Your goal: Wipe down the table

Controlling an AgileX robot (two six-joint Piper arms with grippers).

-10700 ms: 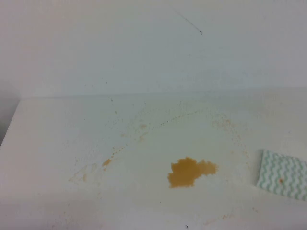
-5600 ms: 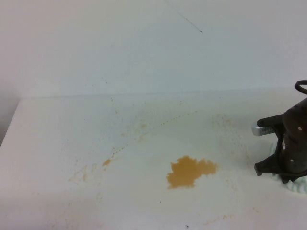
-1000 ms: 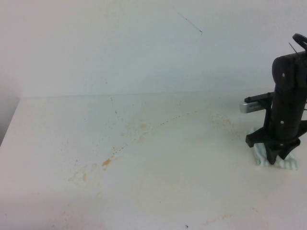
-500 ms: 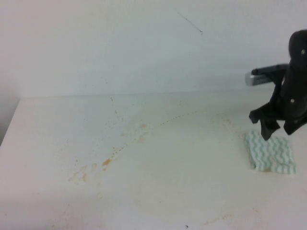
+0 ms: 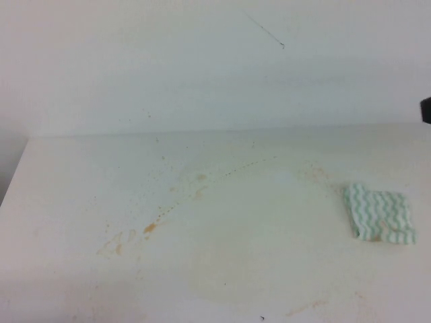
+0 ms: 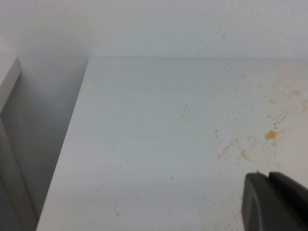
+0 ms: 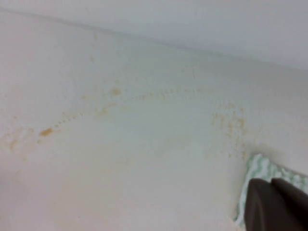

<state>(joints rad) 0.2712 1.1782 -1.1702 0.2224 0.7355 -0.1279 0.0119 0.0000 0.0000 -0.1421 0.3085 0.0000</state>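
Note:
The green-and-white zigzag cloth (image 5: 379, 214) lies crumpled and flat on the white table (image 5: 269, 202) at the right, with nothing holding it. In the high view only a dark sliver of the right arm (image 5: 426, 110) shows at the right edge. In the right wrist view my right gripper (image 7: 270, 182) is shut and empty, raised above the cloth (image 7: 262, 168). My left gripper (image 6: 268, 175) is shut and empty too, over the table's left part. A small orange spot (image 5: 149, 227) and faint smears remain left of centre.
A pale ring (image 5: 249, 276) marks the front centre of the table. A white wall (image 5: 202, 67) rises behind the table. The table's left edge (image 6: 72, 144) drops off beside a grey surface.
The right arm let go of the cloth, rose and pulled away to the right, almost out of the high view. Its jaws opened, then closed empty. The cloth stays where it was left.

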